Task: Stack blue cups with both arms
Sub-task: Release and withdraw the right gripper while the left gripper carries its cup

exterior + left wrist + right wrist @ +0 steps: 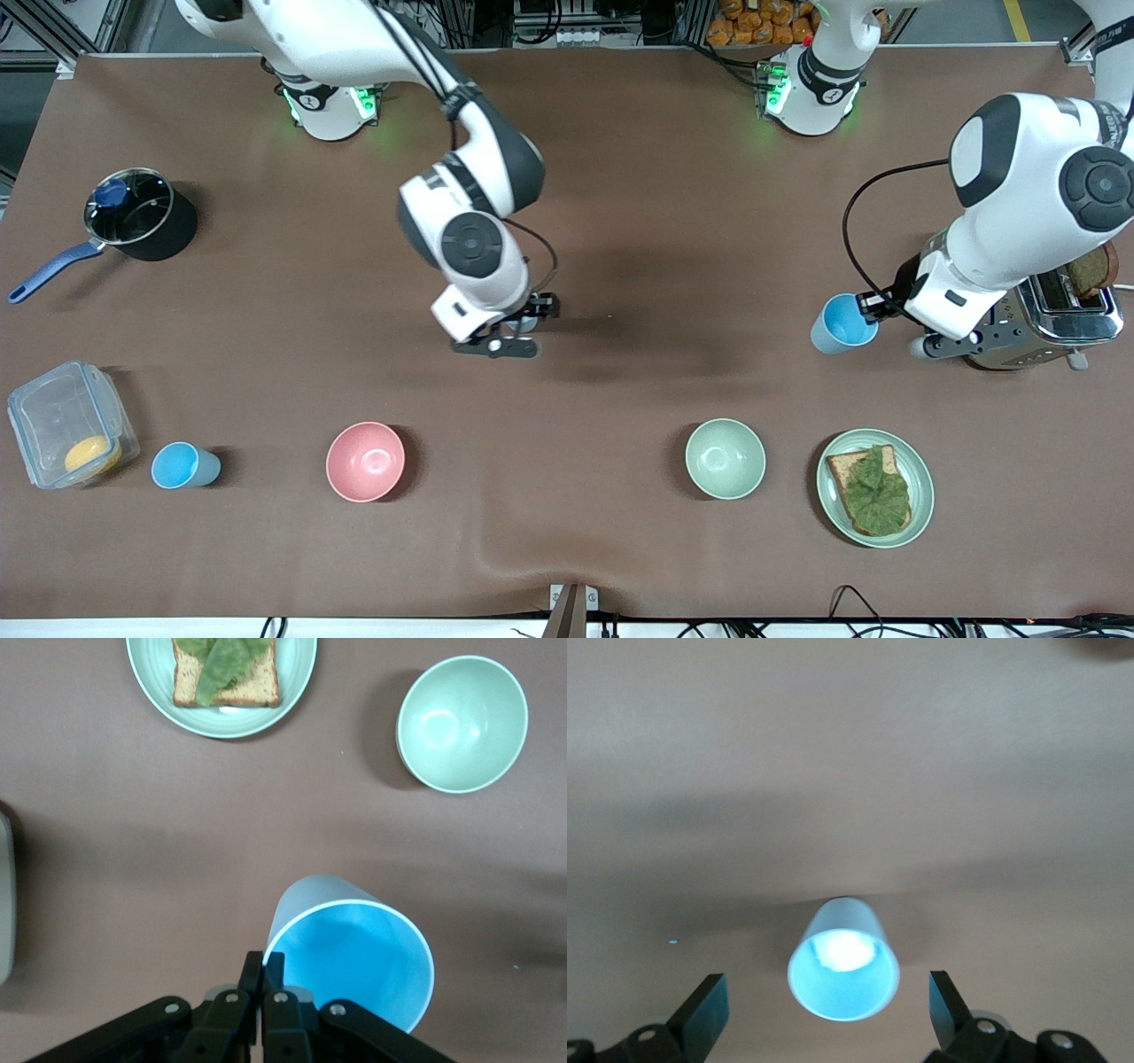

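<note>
My left gripper (pixel 873 306) (pixel 264 970) is shut on the rim of a blue cup (pixel 842 323) (pixel 350 961), one finger inside and one outside, beside the toaster. The cup hangs tilted. My right gripper (pixel 523 323) (pixel 829 1014) is open over the middle of the table, its fingers (pixel 707 1010) spread either side of a second blue cup (pixel 843 970) with a whitish patch inside, not touching it. That cup is mostly hidden under the hand in the front view. A third blue cup (pixel 183 465) stands next to the clear container toward the right arm's end.
A pink bowl (pixel 365 461), a pale green bowl (pixel 725 458) (pixel 461 722) and a plate of toast with lettuce (pixel 921 496) (pixel 297 673) stand near the front camera. A toaster (pixel 1063 319), a black pot (pixel 140 215) and a clear container (pixel 66 425) sit at the ends.
</note>
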